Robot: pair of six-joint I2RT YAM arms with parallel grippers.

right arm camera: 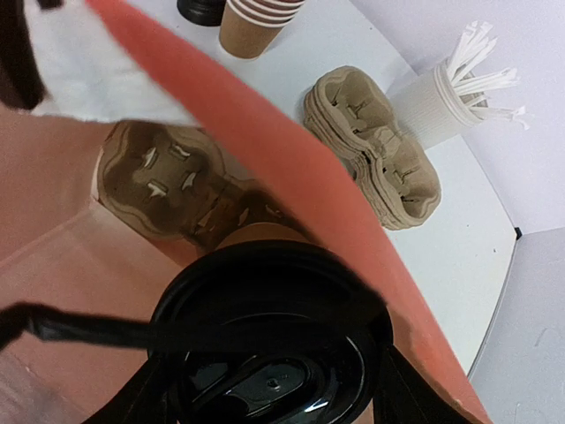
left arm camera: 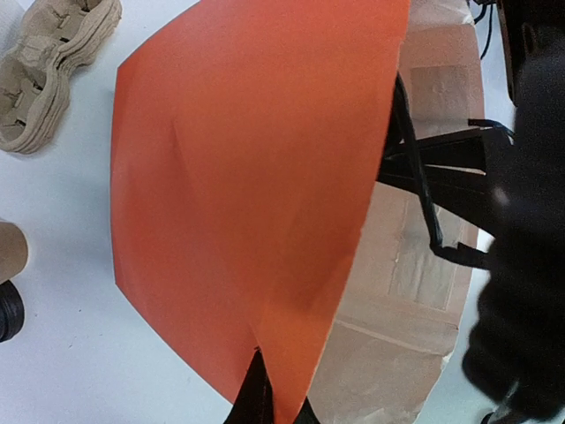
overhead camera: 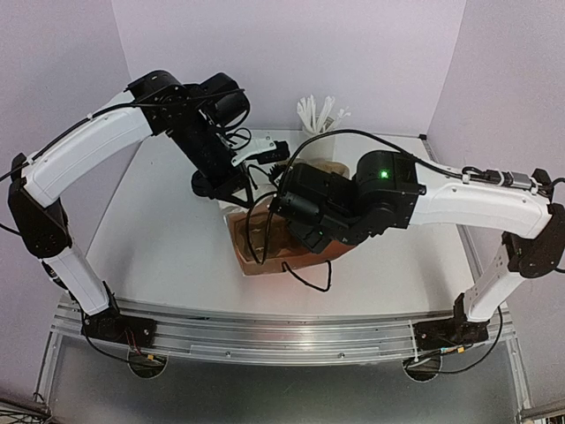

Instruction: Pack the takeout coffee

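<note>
Orange paper is filling most of the left wrist view: the bag is standing open on the table, and the left claw is clenched on its rim, pulling that wall outward. That hold seems meant to keep the mouth wide, so the other arm can be working inside without catching the paper.

The right claw is reaching down through the opening and is grasping the coffee. Its fingers are flanking the cup on both sides just under the black lid, which is sitting directly between them and facing the wrist camera. The cup looks upright, though its brown body is almost wholly hidden beneath the lid. A black cable is crossing in front of the lid.

The coffee is already below the rim, inside the bag. Beneath and beyond it a cardboard carrier is lying flat on the bag's floor, probably as the seat for the cup. I cannot tell whether the cup is touching the carrier or hanging above it. The claw will likely need to be releasing only once the base is resting in a pocket.
</note>
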